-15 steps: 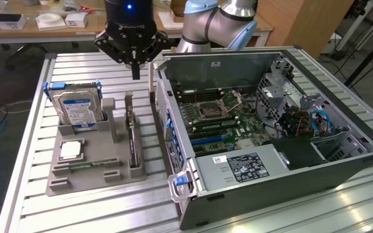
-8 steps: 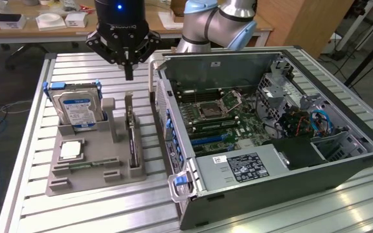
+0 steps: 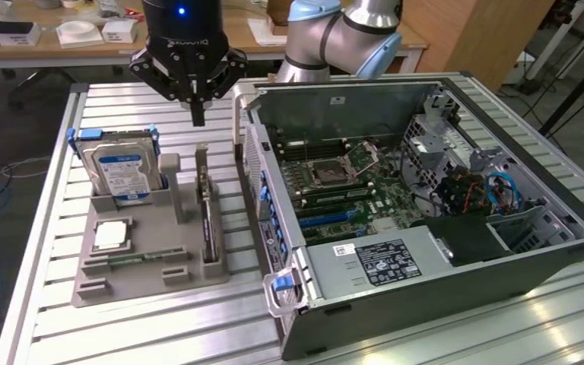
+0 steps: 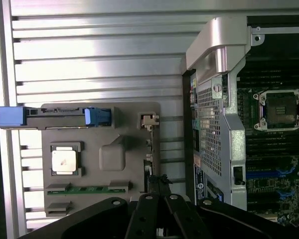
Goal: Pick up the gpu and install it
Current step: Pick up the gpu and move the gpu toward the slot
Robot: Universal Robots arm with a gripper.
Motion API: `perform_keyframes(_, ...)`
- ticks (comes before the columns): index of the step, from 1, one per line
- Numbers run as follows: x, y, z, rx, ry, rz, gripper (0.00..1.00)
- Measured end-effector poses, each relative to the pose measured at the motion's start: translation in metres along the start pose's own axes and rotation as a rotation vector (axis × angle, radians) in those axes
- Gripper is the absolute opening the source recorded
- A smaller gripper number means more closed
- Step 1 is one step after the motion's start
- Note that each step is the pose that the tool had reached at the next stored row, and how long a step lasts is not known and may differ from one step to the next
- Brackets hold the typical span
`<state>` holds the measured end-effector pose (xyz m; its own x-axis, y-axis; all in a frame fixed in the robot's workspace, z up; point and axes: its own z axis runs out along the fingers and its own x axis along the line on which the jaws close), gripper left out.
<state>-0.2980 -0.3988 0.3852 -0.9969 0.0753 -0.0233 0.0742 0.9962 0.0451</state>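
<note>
You see the fingers of the gripper [image 3: 198, 118] pressed together, gripping nothing. The gpu [image 3: 207, 220] stands on edge in the tray [image 3: 134, 232] (beside the drive [image 3: 122, 171]), below the fingertips, untouched.

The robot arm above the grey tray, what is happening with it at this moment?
The arm's gripper hangs shut and empty above one end of the gpu. The gpu stands on edge in a slot of the grey tray, beside the hard drive. The open computer case lies next to the tray, on the exterior view's right. The card is not yet picked up.
</note>
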Motion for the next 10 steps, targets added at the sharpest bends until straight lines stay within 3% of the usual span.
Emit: perform_keyframes(10,0.0000,0.0000,0.0000,0.0000,0.0001,0.000,0.11)
